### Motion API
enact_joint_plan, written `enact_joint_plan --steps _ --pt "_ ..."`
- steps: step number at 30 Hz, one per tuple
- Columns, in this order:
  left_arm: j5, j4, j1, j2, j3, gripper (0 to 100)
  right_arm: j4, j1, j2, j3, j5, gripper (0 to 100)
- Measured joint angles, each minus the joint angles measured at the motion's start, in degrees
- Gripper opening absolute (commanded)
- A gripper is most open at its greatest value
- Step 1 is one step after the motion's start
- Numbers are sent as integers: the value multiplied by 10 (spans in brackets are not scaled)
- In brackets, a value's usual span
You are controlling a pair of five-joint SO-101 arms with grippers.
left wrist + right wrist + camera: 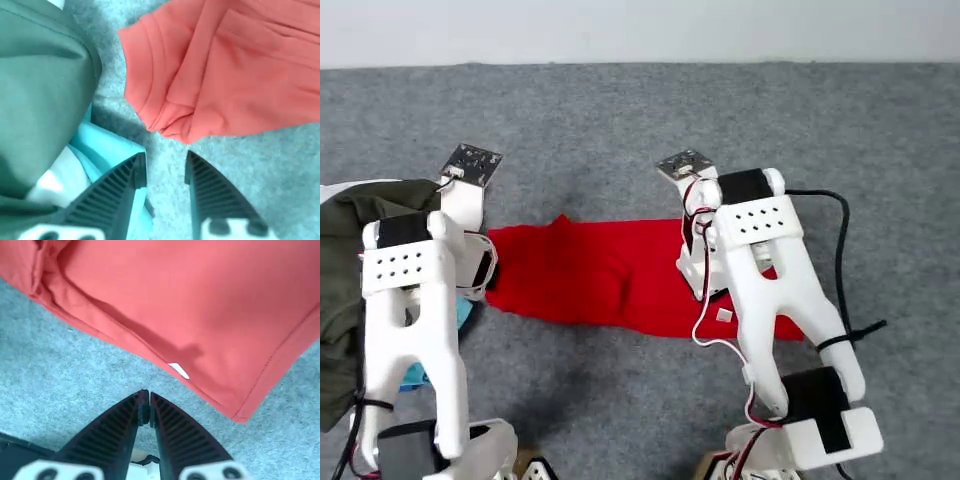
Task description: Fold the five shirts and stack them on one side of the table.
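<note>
Red shirt (pixel 590 275): flat mid-table, long axis running arm to arm | left gripper (pixel 166 161): fingers apart, just short of its bunched end, seemingly a sleeve | right gripper (pixel 148 396): fingers together, empty, just off the tagged hem

A red shirt (pixel 590 275) lay folded into a long band across the middle of the table (pixel 620 120), slightly rumpled. At the left edge a dark green shirt (pixel 340 290) sat heaped over a turquoise shirt (pixel 107 150).
</note>
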Motion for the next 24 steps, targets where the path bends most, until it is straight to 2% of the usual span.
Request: enact_joint_plan --steps 3,7,9,14,24 --pt "0 19 0 -2 0 133 -35 32 0 17 -2 24" --pt "2 33 -38 -2 0 86 -102 73 0 67 -20 199" --pt "2 38 -66 -2 0 82 -130 81 0 93 -27 244" --pt "2 52 -121 -2 0 82 -198 118 26 113 -55 247" --pt "2 79 -128 -2 0 80 -237 171 200 43 -60 246"
